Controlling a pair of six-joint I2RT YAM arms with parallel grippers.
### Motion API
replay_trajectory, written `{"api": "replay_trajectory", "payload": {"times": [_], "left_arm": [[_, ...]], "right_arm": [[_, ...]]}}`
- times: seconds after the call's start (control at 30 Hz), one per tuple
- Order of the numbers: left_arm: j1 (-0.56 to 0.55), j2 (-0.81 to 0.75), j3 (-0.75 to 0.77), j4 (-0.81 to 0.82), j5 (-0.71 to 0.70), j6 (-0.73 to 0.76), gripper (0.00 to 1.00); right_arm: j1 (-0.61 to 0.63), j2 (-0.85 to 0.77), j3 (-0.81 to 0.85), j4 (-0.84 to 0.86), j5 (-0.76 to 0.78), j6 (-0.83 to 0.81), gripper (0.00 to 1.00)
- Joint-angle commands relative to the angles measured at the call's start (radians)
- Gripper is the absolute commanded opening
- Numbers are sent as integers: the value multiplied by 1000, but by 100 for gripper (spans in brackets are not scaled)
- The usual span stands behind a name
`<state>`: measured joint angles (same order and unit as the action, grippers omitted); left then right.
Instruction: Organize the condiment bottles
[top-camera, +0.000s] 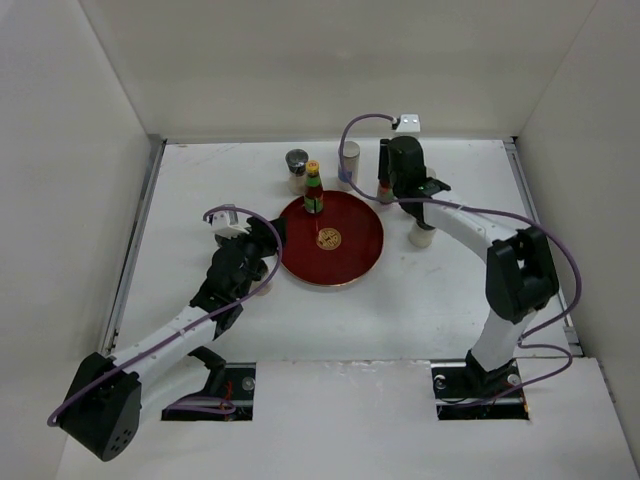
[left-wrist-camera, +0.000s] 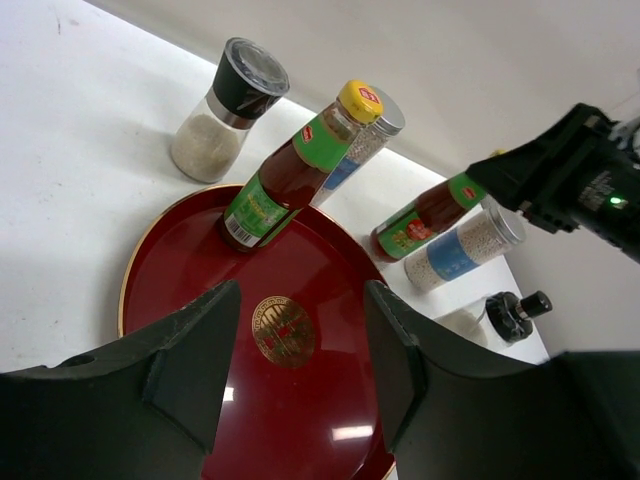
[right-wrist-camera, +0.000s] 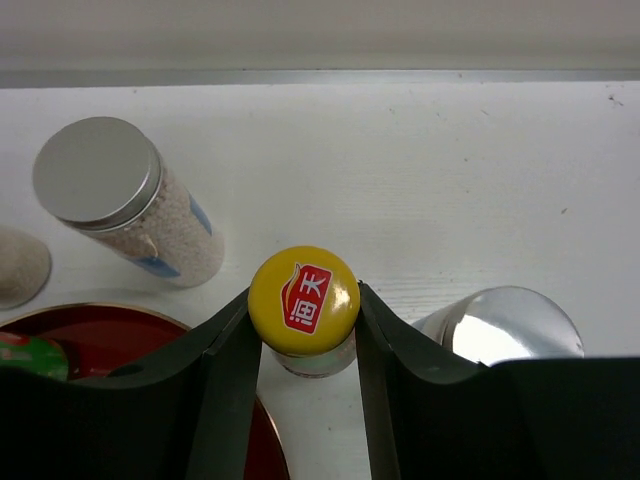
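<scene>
Yellow-capped dark sauce bottle (right-wrist-camera: 303, 298), on white table (right-wrist-camera: 480, 170) near its far edge, neck clamped by right gripper (right-wrist-camera: 304, 318), presumably for transfer to round red tray (right-wrist-camera: 90, 335); left gripper (left-wrist-camera: 300, 310) part-open, empty

light: bright, even, overhead; white walls near washout
shadows: soft, short
glare: hot spots on red tray (left-wrist-camera: 310, 270), shaker (right-wrist-camera: 500, 330) cap blown
distortion: wrist views wide-angle, edges stretched

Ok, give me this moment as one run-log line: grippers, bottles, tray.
right gripper: shut on sauce bottle, off tray | left gripper: open, empty, by tray | on tray: second sauce bottle, upright
</scene>
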<state>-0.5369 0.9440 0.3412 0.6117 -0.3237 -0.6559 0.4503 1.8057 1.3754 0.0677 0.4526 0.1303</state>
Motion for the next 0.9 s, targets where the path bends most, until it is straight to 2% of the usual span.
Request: {"api": "replay_trajectory", "payload": {"times": [0.0,0.23,0.57,0.87], "left_arm": [[5,-4,4,68,12,-5,50],[13,-11,10,59,6,-5,50],[15,-13,2,59,8,-8,50],[15,-21,-2,59,12,-8,50]], "right_arm": [[47,-181,13,188,15,-17,32],[141,-210,-12,202,-9,-6,33],[238,-71,37,253,-19,-1,34],[267,7,62,253,1,-1,37]]}}
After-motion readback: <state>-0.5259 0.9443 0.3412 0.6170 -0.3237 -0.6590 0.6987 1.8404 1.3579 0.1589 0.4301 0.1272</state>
